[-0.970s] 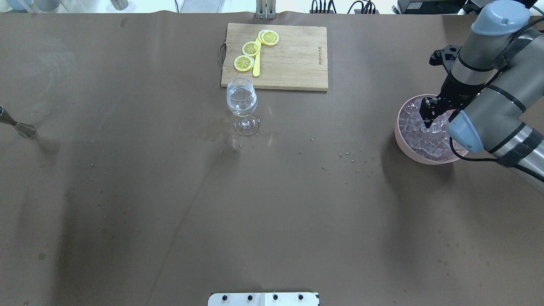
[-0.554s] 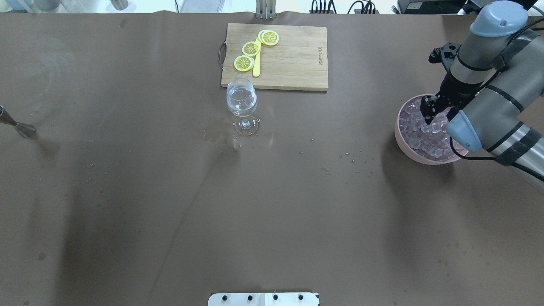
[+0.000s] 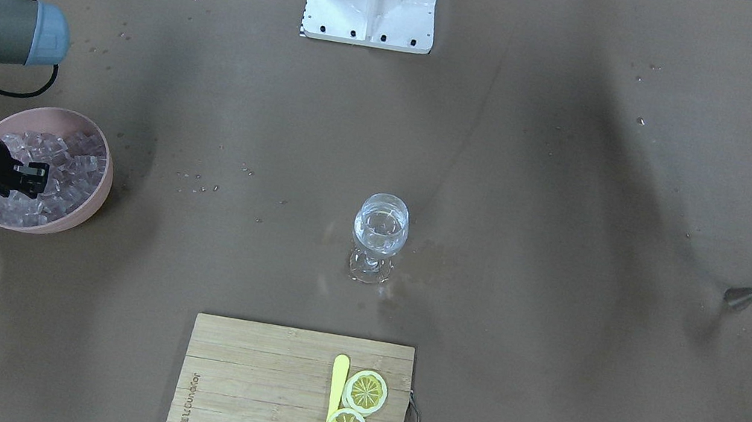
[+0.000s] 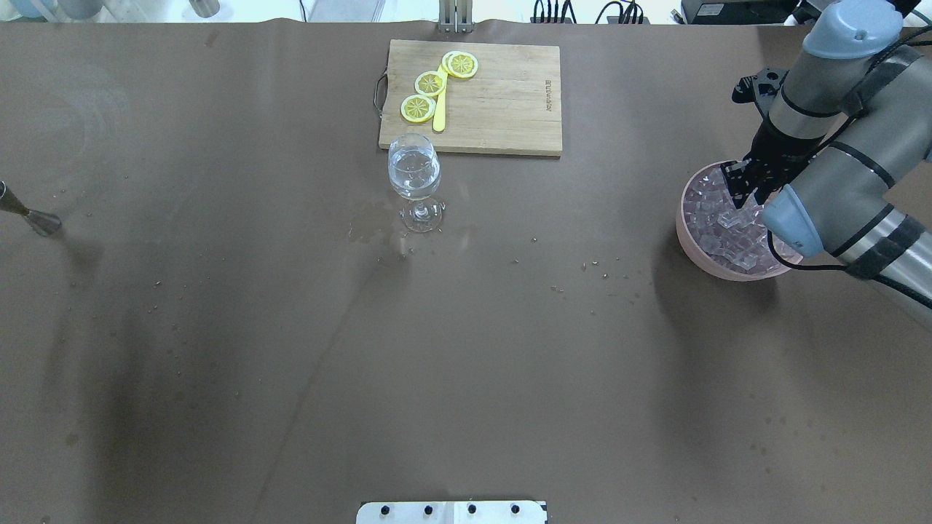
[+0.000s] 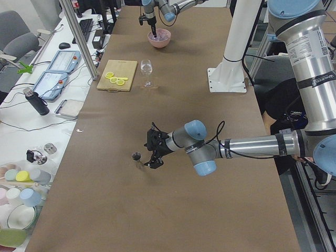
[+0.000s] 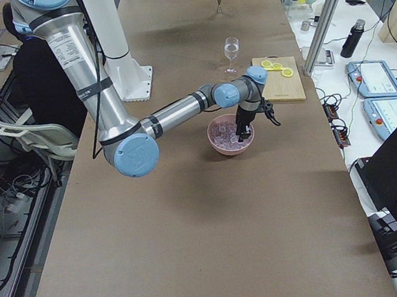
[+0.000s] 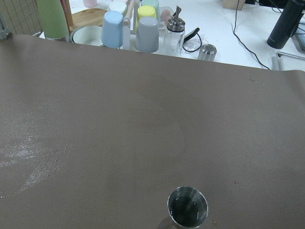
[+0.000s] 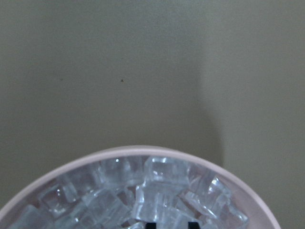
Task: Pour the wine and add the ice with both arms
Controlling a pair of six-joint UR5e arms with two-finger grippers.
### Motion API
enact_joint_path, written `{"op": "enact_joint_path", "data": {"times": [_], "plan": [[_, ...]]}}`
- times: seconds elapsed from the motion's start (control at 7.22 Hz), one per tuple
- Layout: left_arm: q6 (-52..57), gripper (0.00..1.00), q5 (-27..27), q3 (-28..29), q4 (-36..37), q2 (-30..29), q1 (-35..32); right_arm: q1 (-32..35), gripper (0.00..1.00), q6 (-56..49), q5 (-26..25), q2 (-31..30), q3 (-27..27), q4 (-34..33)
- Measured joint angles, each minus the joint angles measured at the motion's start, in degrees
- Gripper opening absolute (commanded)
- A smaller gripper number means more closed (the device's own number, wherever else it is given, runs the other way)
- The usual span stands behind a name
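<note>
The right gripper (image 4: 743, 188) sits down in the pink bowl (image 4: 688, 233) at the table's right, fingertips (image 8: 151, 225) apart among the ice (image 4: 717, 229); whether they clamp a cube I cannot tell. The left gripper (image 5: 152, 159), by the jigger (image 5: 136, 156) far left, is unreadable too. The glass (image 4: 414, 161), centre, holds the wine (image 4: 415, 185). Cubes look light, hard, slick: pinch one across flat faces.

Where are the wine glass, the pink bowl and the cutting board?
wine glass (image 4: 414, 173), overhead view, on its rounded cup.
pink bowl (image 3: 101, 190), front-facing view, on its outer wall.
cutting board (image 4: 502, 102), overhead view, on bare wood.
</note>
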Motion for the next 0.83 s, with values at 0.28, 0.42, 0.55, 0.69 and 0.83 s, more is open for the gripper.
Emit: {"op": "enact_joint_path", "data": {"times": [0.28, 0.42, 0.55, 0.69, 0.83], "plan": [[-2.4, 0.98, 9.0, 2.2, -1.9, -0.1, 5.8, 0.3, 0.04, 0.1, 0.1, 0.1, 0.5, 0.0], [-4.6, 0.98, 13.5, 3.1, -2.4, -0.6, 8.7, 0.6, 0.00, 0.3, 0.2, 0.2, 1.0, 0.0], [-6.8, 0.98, 17.2, 3.5, -2.7, -1.3, 11.1, 1.0, 0.15, 0.4, 0.5, 0.3, 1.9, -0.2], [-8.3, 0.98, 19.9, 3.7, -2.9, -1.6, 13.1, 1.3, 0.57, 0.4, 0.7, 0.2, 2.9, -0.5], [-9.1, 0.98, 22.7, 3.9, -3.0, -1.8, 15.0, 1.5, 0.58, 0.5, 0.8, 0.1, 3.4, -0.7]]}}
